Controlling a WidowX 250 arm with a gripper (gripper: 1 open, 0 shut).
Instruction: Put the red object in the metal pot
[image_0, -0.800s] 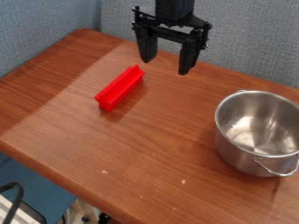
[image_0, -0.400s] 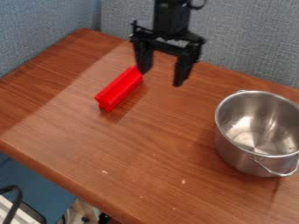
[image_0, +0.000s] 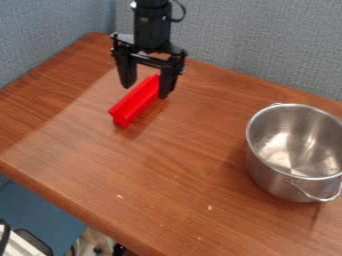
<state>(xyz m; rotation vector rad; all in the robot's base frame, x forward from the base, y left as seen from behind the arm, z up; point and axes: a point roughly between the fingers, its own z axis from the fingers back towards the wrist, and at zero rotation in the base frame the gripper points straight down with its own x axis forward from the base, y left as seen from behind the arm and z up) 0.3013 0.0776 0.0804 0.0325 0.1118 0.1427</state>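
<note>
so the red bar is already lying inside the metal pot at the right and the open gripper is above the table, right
Not quite. The camera view shows the red bar lying on the wooden table, left of the metal pot, which holds nothing. The rest stands: the open gripper is above the table, over the bar's far end.
</note>
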